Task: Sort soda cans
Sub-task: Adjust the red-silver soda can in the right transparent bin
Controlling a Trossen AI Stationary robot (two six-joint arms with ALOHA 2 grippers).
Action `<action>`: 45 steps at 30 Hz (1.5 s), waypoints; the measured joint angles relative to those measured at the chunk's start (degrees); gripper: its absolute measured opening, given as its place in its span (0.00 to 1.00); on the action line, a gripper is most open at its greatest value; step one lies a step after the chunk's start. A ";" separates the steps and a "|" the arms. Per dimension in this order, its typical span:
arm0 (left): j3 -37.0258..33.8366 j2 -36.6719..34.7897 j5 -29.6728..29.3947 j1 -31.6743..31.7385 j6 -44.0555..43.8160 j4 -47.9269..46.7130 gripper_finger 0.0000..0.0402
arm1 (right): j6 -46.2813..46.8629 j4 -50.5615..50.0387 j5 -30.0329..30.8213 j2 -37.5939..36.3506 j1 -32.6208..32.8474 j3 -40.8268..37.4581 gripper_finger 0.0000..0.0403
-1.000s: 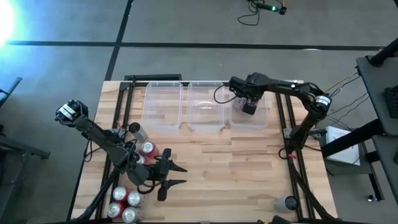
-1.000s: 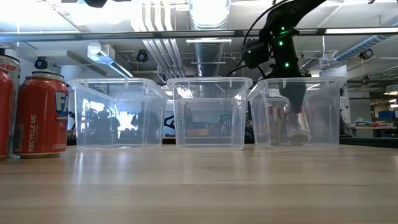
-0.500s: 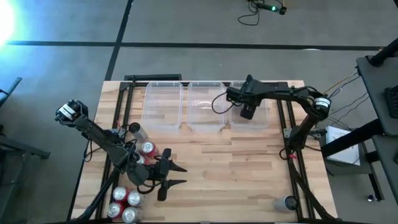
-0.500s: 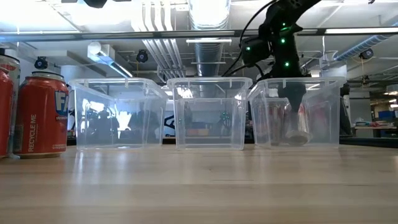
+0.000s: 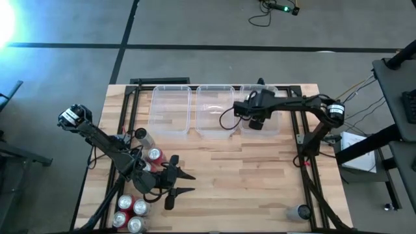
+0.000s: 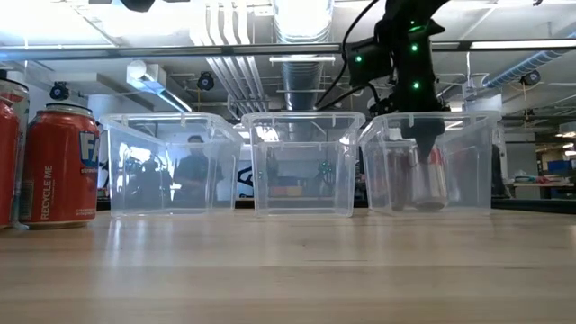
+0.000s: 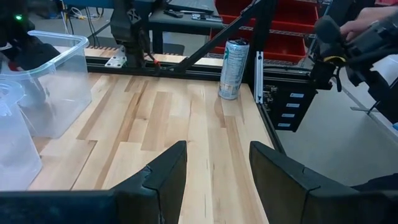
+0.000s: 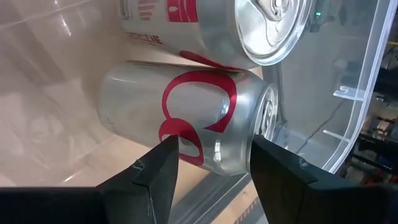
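- Wooden bench [image 5: 227,169] planks carry three clear bins in a row along the far edge, with grey floor and black tape lines beyond in the high view.
- Two silver soda cans with red lettering [image 8: 193,118] lie in the right bin [image 5: 276,123]; in the right wrist view they sit one against the other, near the bin's clear wall.
- Right pincer [image 8: 208,163] hangs just above the nearer of those cans, its dark fingers [image 8: 149,174] parted and apart from the can's sides, gripping nothing.
- From the low view the right arm reaches down into that bin, and the cans show as a pale blur through the plastic, so how each one lies is hard to tell there.
- Red soda cans [image 5: 133,211] cluster at the bench's near left corner, with two more red cans [image 5: 155,155] and a silver can [image 5: 141,134] farther back.
- Left pincer [image 5: 174,182] waits beside that cluster, its fingers [image 7: 165,171] spread and empty.
- A tall pale can [image 7: 231,68] stands alone at the bench's near right corner.
- Middle bin [image 5: 216,110] and left bin [image 5: 171,109] look empty.
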 joint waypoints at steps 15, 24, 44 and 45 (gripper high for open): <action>0.00 0.00 0.04 -0.02 -1.08 -0.66 0.40 | 5.11 -2.30 -2.69 0.07 6.91 -0.49 0.50; 0.00 0.00 0.04 -0.02 -1.08 -0.66 0.40 | 6.83 -4.07 -3.50 0.19 10.15 0.38 0.64; 1.27 -0.04 0.02 0.02 -1.07 -1.92 0.40 | 9.10 -4.67 -20.68 -6.92 11.86 6.54 0.85; 1.65 -0.04 0.01 0.02 -1.02 -2.92 0.40 | 9.10 -3.39 -22.80 -7.41 11.90 6.53 0.84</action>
